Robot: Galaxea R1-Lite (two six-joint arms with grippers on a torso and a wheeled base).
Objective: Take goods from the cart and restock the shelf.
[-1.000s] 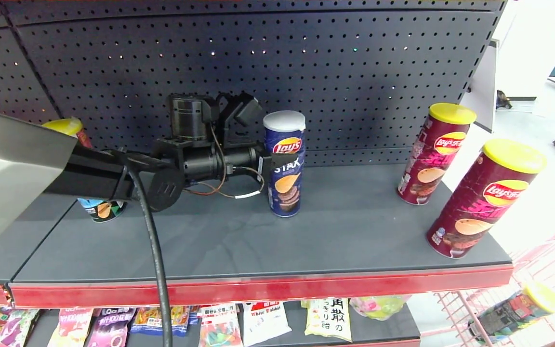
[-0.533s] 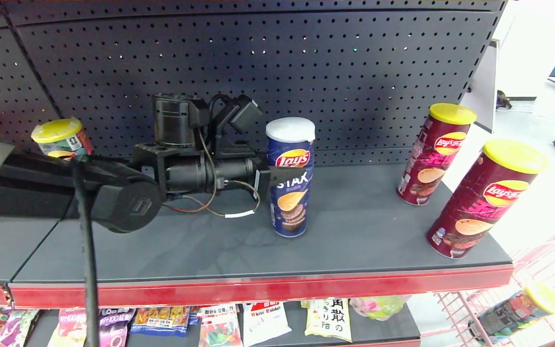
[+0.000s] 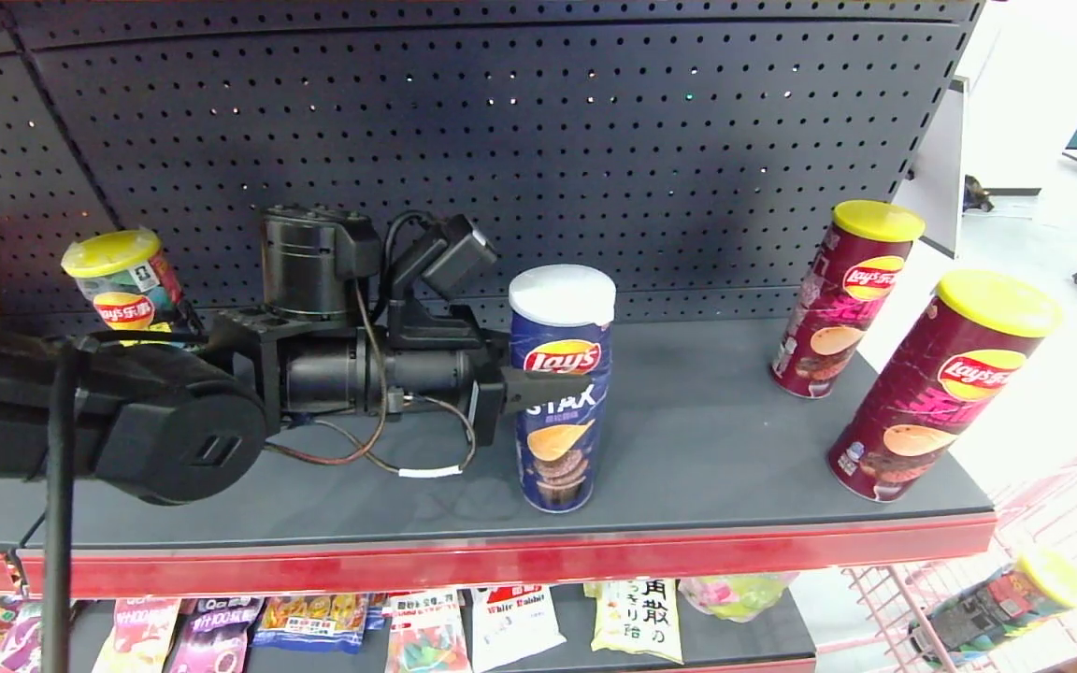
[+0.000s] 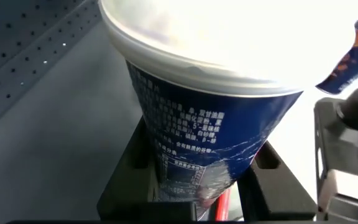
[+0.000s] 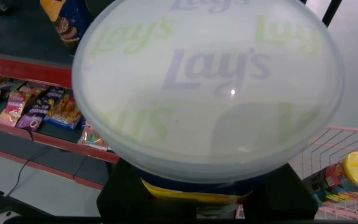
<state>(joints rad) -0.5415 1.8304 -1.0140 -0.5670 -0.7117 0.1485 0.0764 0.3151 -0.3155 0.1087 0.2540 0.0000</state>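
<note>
Tipping is the main risk. The left claw (image 3: 552, 383) is clamped on the blue can (image 3: 557, 449), which stands upright on the shelf (image 3: 707, 439), close to its red front lip (image 3: 501, 561). If the jaws part while the arm drags sideways, the can could topple over that lip. Past the claw's tip, bare shelf runs to a maroon can (image 3: 847, 299) and another (image 3: 945, 383), both well apart from it. Behind the wrist stands a yellow-lidded can (image 3: 122, 280), and the pegboard (image 3: 595, 140) closes the back. The right claw (image 5: 194, 208) grips a white-lidded can (image 5: 207, 81) out before the shelving.
</note>
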